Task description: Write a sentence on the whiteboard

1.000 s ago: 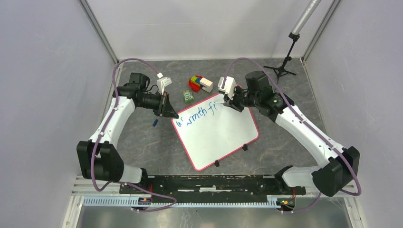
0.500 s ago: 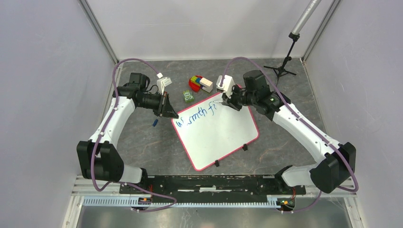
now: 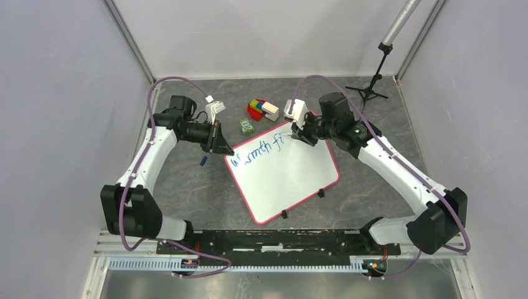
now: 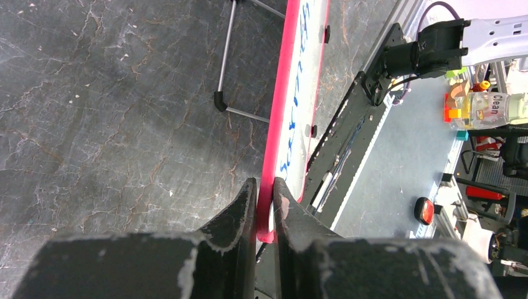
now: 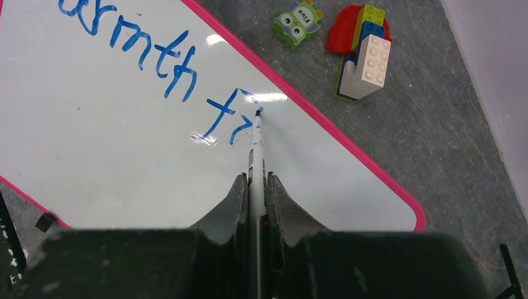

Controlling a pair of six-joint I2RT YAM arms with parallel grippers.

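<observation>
Left gripper (image 4: 264, 190) pinches the whiteboard (image 3: 286, 180) rim so it can't slide, while the right gripper (image 5: 256, 184) squeezes a marker (image 5: 256, 146), tip on the sentence (image 5: 176, 65).

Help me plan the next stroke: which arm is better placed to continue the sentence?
Right. The right gripper holds the marker, tip at the end of the sentence; the left gripper clamps the whiteboard rim.

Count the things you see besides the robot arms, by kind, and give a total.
Whiteboard: 1
Marker: 1
Cluster of toy bricks: 1
Green owl-faced toy: 1
Small blue piece: 1
Black tripod stand: 1
Total: 6
</observation>
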